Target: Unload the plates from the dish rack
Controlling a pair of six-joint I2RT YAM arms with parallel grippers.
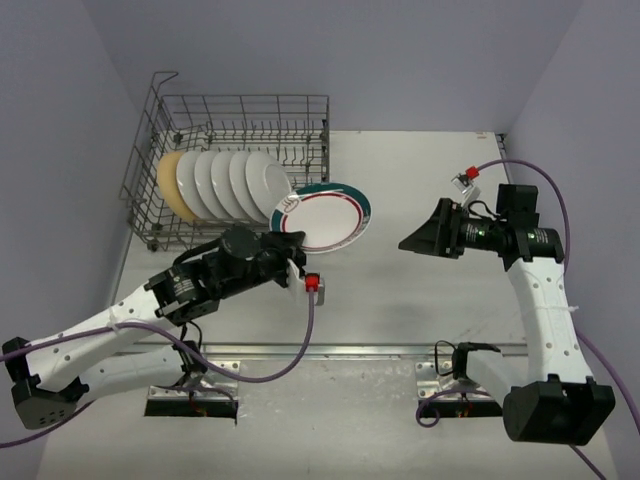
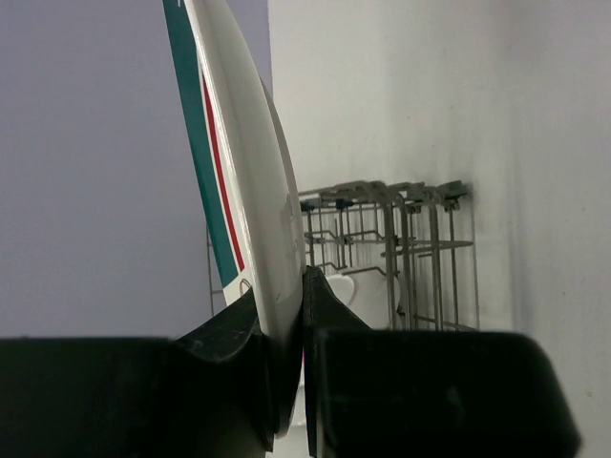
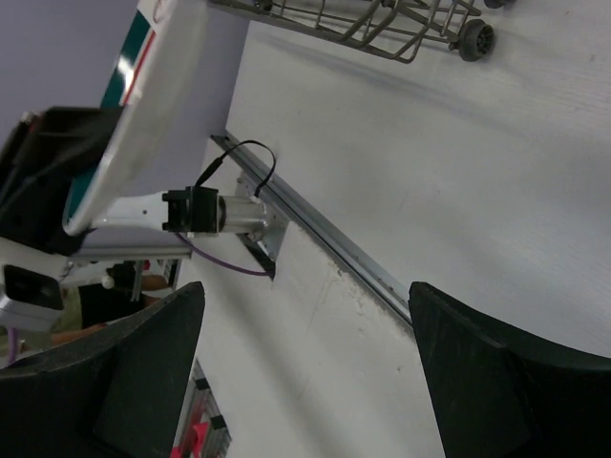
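Teal-rimmed plate (image 1: 322,215), white with a thin red line, held just right of the dish rack (image 1: 240,110) above the desk (image 1: 420,290), face tilted upward, long axis left-right. Near-left rim clamped in the left hand (image 1: 293,248). Behind, upright white plates (image 1: 235,182) and a tan plate (image 1: 168,185) racked in a row. Right hand (image 1: 412,241) well apart, fingers spread.

Left arm reaches from the near-left corner toward desk centre, left gripper (image 1: 295,248) clamped on a plate (image 1: 335,215); right arm runs along the right edge, right gripper (image 1: 415,241) spread wide, facing left.
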